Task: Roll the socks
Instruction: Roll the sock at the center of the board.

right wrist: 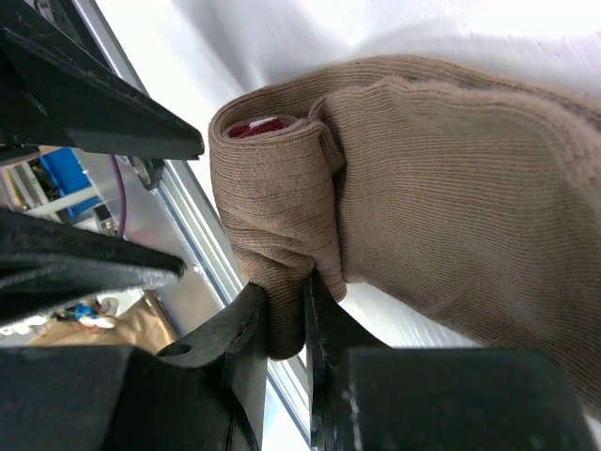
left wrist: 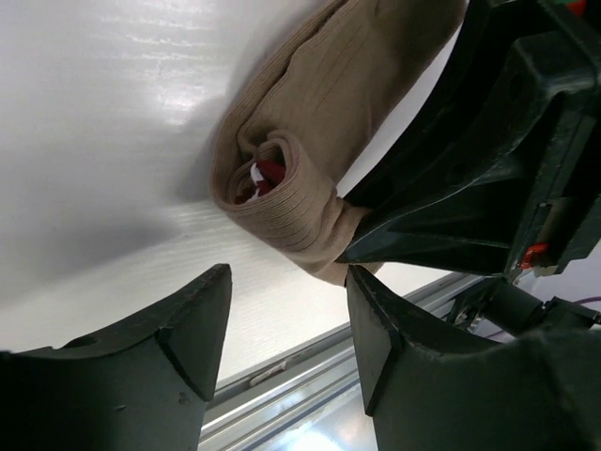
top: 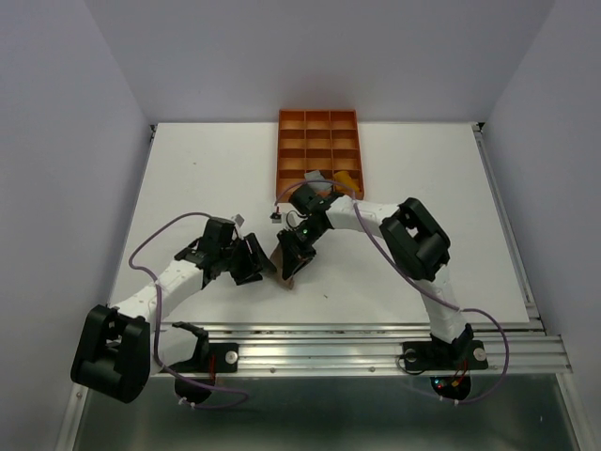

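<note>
Now, rolled taupe-brown sock [right wrist: 282, 188] on the white tabletop [top: 188, 169], middle, toward the near edge, maroon stripe showing in its core, right end effector [right wrist: 284, 291] clamped on the roll's edge, left end effector [left wrist: 286, 282] spread apart, just beside it.

Honestly I'm not finding anything readable here. No text, labels, brand names, numbers or signs are showing up clearly enough to make out in any of the three views.
</note>
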Available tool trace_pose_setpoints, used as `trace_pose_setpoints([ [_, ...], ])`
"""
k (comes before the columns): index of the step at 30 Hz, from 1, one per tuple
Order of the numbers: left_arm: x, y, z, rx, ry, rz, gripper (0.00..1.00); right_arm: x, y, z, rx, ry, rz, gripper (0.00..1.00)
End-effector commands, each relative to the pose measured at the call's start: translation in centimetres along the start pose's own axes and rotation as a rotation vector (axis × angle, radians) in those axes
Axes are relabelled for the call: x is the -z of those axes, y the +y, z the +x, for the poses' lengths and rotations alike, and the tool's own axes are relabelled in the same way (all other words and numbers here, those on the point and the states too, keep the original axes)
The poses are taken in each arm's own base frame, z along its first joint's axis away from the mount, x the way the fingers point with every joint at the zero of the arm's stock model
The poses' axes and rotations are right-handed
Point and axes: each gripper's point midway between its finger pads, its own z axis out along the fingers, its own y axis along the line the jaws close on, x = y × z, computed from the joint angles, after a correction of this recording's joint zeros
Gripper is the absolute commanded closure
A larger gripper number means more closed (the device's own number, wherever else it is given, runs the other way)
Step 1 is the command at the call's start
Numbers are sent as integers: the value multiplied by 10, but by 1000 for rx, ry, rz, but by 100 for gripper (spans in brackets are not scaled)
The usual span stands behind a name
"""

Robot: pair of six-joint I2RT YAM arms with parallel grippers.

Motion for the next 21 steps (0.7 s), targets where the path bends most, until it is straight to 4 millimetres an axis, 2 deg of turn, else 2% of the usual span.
trace_pose_setpoints([
  [1,-2,-10,-9,-21,-42,63,35,-1,-3,-6,-29,4,11,99],
  [12,-21,0,-5,19,-4,41,37,-5,-2,-10,-72,3,-5,99],
  [21,-33,-3,-12,53,-10,55,48,-7,-2,-13,-75,-16,-15,99],
])
